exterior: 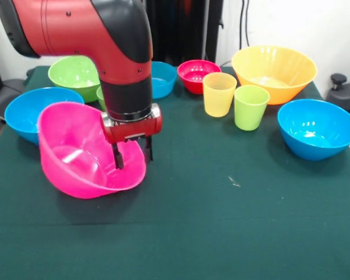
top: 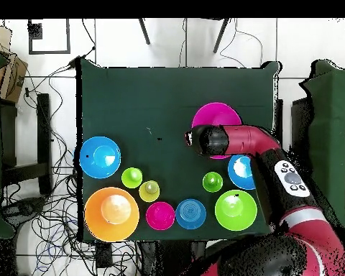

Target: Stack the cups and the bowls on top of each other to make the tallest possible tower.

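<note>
The large glossy pink plastic bowl (exterior: 84, 157) sits tilted on the dark green cloth tabletop (exterior: 221, 216), its far rim raised and its mouth turned toward the front camera, so the shiny inside with a pale highlight shows. The red and black arm's pincer (exterior: 131, 154) has one dark finger (exterior: 118, 156) inside the bowl and the other outside its right-hand wall, but the two are wide open and not gripping the rim. From overhead the same bowl (top: 217, 118) lies toward the table's far side, partly hidden under the arm.

Just behind it in the front view is a medium blue plastic bowl (exterior: 32, 111), upright, and beyond that a lime green plastic bowl (exterior: 74, 74). A second medium blue bowl (exterior: 162, 79) shows past the arm, with a small red plastic bowl (exterior: 197, 74) beside it. A translucent yellow-orange plastic cup (exterior: 219, 93) and a lime green plastic cup (exterior: 251, 107) stand upright, just beside each other, in front of the large orange plastic bowl (exterior: 274, 73). A further blue bowl (exterior: 318, 128) sits alone at the right. Another green cup (top: 212, 181) shows overhead between the arm and the green bowl. Nothing is stacked on anything.
</note>
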Robot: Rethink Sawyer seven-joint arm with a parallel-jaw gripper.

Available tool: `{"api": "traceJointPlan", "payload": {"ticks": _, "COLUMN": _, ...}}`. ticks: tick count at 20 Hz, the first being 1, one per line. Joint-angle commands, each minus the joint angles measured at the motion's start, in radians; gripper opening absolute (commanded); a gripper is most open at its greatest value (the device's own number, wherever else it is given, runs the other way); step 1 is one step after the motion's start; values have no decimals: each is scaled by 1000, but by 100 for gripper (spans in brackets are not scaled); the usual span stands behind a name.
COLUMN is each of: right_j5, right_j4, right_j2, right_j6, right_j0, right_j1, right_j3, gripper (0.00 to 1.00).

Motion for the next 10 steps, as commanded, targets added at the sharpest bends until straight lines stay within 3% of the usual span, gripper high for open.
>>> {"api": "traceJointPlan", "payload": {"ticks": 1, "right_j5": 94, "right_j4": 27, "right_j2": -19, "right_j6": 43, "right_j0": 41, "right_j1": -73, "right_j3": 47, "gripper": 100}}
{"api": "traceJointPlan", "payload": {"ticks": 10, "right_j5": 70, "right_j4": 21, "right_j2": -30, "right_j6": 35, "right_j0": 48, "right_j1": -79, "right_j3": 36, "gripper": 100}}
